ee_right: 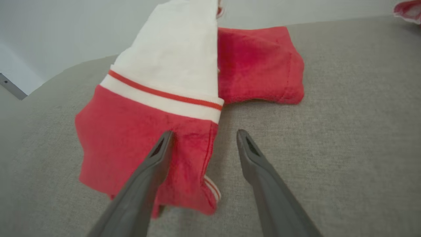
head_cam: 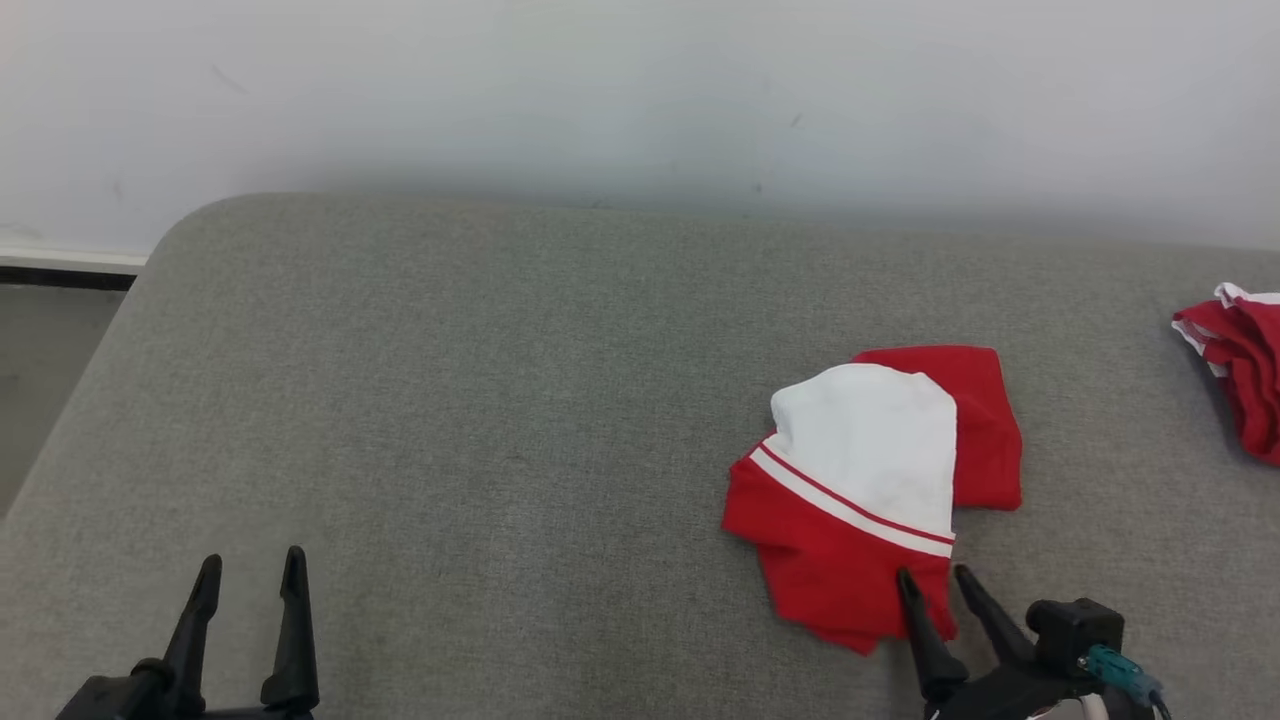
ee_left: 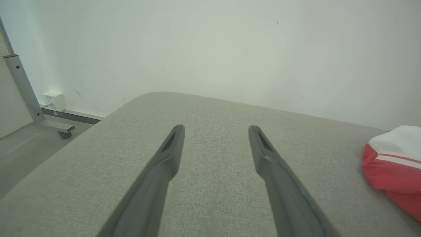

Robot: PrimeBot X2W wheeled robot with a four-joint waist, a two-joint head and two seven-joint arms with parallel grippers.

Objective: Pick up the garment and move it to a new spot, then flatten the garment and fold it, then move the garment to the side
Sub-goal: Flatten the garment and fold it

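A red and white garment (head_cam: 870,480) lies crumpled on the grey cushion (head_cam: 480,400), right of centre; its white part sits on top and red folds stick out below and behind. My right gripper (head_cam: 938,578) is open at the garment's near right edge, one finger over the red cloth and the other over bare cushion, with nothing held. In the right wrist view the garment (ee_right: 158,108) spreads ahead of the open right gripper (ee_right: 204,133). My left gripper (head_cam: 252,560) stands open over bare cushion at the lower left; the left wrist view shows the left gripper (ee_left: 216,128) with the garment (ee_left: 394,161) far right.
A second red and white cloth (head_cam: 1240,370) lies at the cushion's right edge. A white wall (head_cam: 640,90) runs behind the cushion. The cushion's left edge drops to the floor (head_cam: 40,370), where a wheeled metal frame (ee_left: 29,98) stands.
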